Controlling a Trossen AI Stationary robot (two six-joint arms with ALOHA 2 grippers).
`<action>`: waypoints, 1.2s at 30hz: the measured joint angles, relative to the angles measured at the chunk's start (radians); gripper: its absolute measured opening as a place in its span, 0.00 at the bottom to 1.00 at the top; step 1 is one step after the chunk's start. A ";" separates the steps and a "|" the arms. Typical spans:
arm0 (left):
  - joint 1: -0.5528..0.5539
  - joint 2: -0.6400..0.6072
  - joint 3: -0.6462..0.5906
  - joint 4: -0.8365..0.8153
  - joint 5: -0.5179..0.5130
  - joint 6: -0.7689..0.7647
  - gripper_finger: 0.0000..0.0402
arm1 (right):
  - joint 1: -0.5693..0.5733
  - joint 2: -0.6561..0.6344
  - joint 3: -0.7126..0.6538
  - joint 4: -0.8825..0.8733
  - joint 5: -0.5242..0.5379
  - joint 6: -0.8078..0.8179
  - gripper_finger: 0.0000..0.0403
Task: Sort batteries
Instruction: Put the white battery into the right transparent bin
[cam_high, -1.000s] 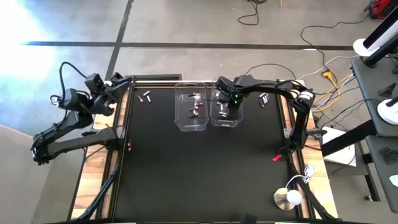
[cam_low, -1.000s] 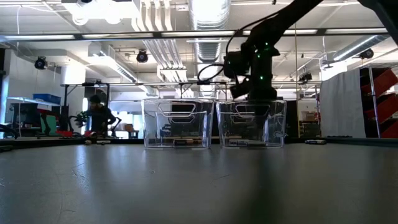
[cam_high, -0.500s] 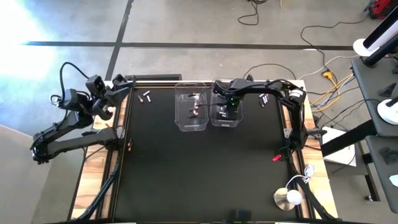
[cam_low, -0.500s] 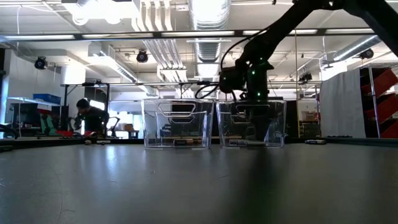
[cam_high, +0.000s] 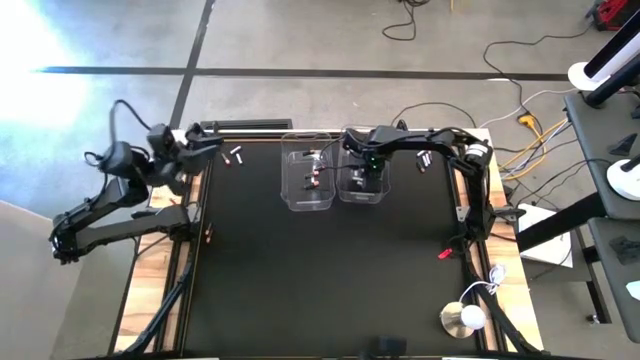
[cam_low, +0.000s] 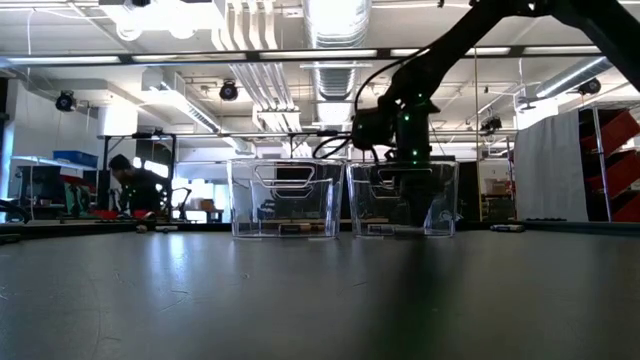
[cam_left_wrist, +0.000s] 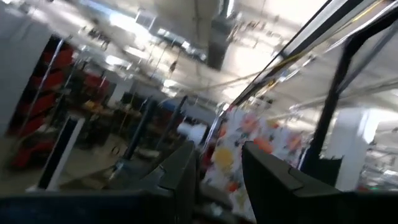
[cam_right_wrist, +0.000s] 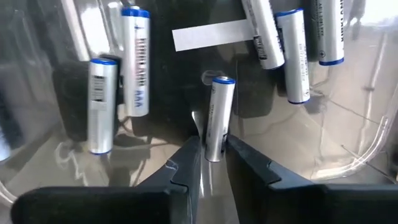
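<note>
While the high view looks straight down on the table (cam_high: 320, 270), the right arm reaches from the right edge toward upper centre, and the right gripper (cam_high: 371, 172) sits inside the right-hand clear bin (cam_high: 362, 194). A second clear bin (cam_high: 308, 202) stands just beside it on the left and contains dark batteries with a red tint (cam_high: 316, 176). Loose batteries (cam_high: 235, 155) lie on the table at upper left, near the left gripper (cam_high: 205, 143), which hangs at the table's upper-left corner. More loose batteries (cam_high: 424, 159) lie to the right of the bins.

Seen from the low view, both bins stand side by side at centre frame. The right gripper (cam_low: 405, 160) descends into the right-hand bin (cam_low: 445, 190). A person (cam_low: 132, 187) shows in the room at far left.

From the left wrist view, the jaws of the left gripper (cam_left_wrist: 219, 171) stand apart, holding nothing, and point into the room.

From the right wrist view, the jaws of the right gripper (cam_right_wrist: 211, 158) stand slightly apart around the lower end of one silvery-white battery (cam_right_wrist: 217, 115) with a blue end. Other silvery batteries (cam_right_wrist: 134, 59) lie on the bin floor around it.
</note>
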 joint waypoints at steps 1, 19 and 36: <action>0.000 0.000 0.000 -0.046 -0.012 0.010 0.28 | 0.000 -0.010 0.005 -0.014 0.000 0.006 0.16; 0.064 0.452 -0.027 -0.865 -0.837 -0.352 0.28 | 0.055 -0.331 0.213 -0.174 0.011 0.226 0.45; 0.429 1.025 0.079 -0.776 -0.474 -0.523 0.19 | 0.074 -0.460 0.220 -0.128 0.022 0.289 0.51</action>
